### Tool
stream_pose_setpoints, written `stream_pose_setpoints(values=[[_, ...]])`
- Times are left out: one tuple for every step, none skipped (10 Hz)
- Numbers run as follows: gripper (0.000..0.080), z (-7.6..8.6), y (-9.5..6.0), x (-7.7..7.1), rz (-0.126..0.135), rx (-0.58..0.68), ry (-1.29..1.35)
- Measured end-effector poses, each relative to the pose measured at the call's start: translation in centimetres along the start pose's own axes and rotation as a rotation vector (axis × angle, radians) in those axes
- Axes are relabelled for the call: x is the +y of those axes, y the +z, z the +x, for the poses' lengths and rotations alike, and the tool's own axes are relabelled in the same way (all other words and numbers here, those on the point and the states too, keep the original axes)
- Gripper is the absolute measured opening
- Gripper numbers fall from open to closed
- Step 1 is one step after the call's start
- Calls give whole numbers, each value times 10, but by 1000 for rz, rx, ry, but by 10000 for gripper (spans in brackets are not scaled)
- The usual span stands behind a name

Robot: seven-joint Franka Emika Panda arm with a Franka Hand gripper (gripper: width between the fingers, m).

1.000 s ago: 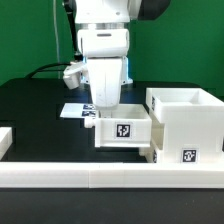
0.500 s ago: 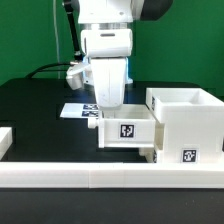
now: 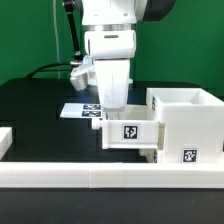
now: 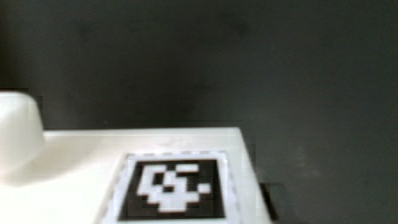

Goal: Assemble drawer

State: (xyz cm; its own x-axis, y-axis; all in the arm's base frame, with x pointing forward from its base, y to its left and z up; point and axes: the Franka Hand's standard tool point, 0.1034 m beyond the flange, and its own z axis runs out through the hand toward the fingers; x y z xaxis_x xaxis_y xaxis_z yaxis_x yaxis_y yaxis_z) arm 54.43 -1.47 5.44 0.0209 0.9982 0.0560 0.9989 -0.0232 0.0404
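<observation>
Exterior view: arm (image 3: 112,45) upright over black table (image 3: 35,105), gripper (image 3: 117,113) lowered onto small tray (image 3: 130,133), fingertips hidden behind tray's rim. Clenched on the tray. Tray tagged on its front face, touching the housing (image 3: 186,125) on the exterior view's right. Housing open at top, tagged low on its front. Marker board (image 3: 80,111) flat on table behind tray. Long white rail (image 3: 100,179) across the foreground, in front of tray and housing. Another white part (image 3: 5,138) cut off at the exterior view's left edge. Wrist view: blurred white surface bearing one tag (image 4: 173,187), dark table beyond, rounded white shape (image 4: 16,135) at one side.
</observation>
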Motion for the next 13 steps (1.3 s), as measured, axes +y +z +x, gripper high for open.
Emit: stream_pose_setpoints(values=[[42, -1, 0, 0, -2, 0, 1], [42, -1, 0, 0, -2, 0, 2], [42, -1, 0, 0, -2, 0, 2], [42, -1, 0, 0, -2, 0, 2], [42, -1, 0, 0, -2, 0, 2], [42, 3, 1, 0, 2, -1, -12], [42, 7, 1, 0, 5, -5, -30], [42, 7, 2, 1, 7, -5, -29], [42, 7, 3, 1, 8, -5, -29], [42, 7, 3, 1, 8, -4, -28], [42, 6, 3, 1, 8, -4, -27], [42, 6, 3, 1, 8, -4, -27], [42, 6, 3, 1, 8, -4, -27]])
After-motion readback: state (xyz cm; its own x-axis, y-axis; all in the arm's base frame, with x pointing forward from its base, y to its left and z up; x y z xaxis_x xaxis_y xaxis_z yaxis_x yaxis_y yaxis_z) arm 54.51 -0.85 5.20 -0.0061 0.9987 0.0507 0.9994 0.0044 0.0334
